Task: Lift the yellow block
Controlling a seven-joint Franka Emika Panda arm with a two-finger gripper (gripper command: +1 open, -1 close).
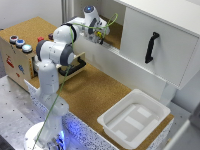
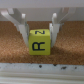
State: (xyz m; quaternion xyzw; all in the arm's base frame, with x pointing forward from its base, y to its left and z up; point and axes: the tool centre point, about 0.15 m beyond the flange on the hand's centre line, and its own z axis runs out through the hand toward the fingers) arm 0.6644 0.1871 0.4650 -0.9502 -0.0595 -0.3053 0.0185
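In the wrist view we see the yellow block, a small matte cube with rounded edges and black letters printed on its faces, a bold "R" on the one toward the camera. It sits between the two pale fingers of the gripper, which press against its opposite sides, so the gripper is closed on the block. Behind and below it lies a speckled brown cork surface, and a pale ledge with dark specks runs across the near side. In the exterior view we see the white arm folded and reaching into the open cabinet recess above the cork-topped desk. A glossy white rectangular tray rests on the desk, well apart from the arm
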